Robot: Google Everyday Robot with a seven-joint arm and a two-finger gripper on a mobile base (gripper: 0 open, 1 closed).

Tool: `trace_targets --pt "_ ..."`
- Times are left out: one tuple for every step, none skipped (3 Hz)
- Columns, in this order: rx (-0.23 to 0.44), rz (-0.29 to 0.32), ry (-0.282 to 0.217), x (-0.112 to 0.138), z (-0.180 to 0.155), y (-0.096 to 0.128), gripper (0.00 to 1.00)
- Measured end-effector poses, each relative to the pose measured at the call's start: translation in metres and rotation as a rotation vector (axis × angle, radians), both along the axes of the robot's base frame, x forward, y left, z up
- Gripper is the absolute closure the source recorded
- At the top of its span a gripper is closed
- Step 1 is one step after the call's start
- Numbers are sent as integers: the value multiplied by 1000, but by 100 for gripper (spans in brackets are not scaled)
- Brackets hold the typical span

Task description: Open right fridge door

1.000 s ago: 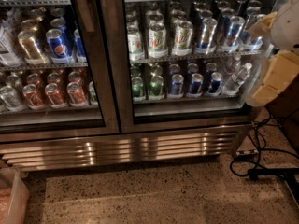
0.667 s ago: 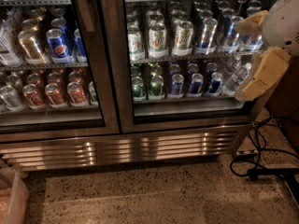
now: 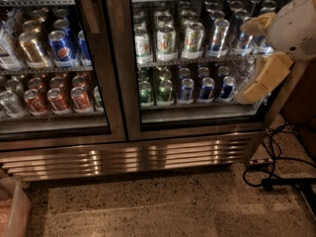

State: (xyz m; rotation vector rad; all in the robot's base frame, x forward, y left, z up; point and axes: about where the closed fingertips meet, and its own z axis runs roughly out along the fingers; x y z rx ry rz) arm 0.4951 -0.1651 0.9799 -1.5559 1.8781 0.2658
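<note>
The right fridge door [image 3: 123,83] is a glass panel in a steel frame, and it stands closed. Behind its glass are shelves of green, silver and blue cans. My gripper [image 3: 253,52] is at the right edge of the view, in front of this door's right side at the height of the lower shelves. Its cream fingers [image 3: 264,75] are spread apart, open, with nothing between them. The white wrist housing [image 3: 296,26] sits above and to the right. I cannot pick out the door's handle.
The left door [image 3: 54,127] shows Pepsi and red cans. A steel grille [image 3: 148,157] runs under both doors. Black cables [image 3: 274,169] lie on the speckled floor at right, beside a brown wall [image 3: 302,107]. A clear bin [image 3: 11,211] stands at bottom left.
My gripper has moved left, from the view's right edge to in front of the right door's glass. The door has not moved.
</note>
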Motion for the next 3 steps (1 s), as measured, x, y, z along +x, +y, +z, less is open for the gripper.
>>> trace_targets --pt "174 52 -104 37 1 34 0" --pt "321 119 -174 66 10 63 0" --pt "331 128 -173 66 8 67 0"
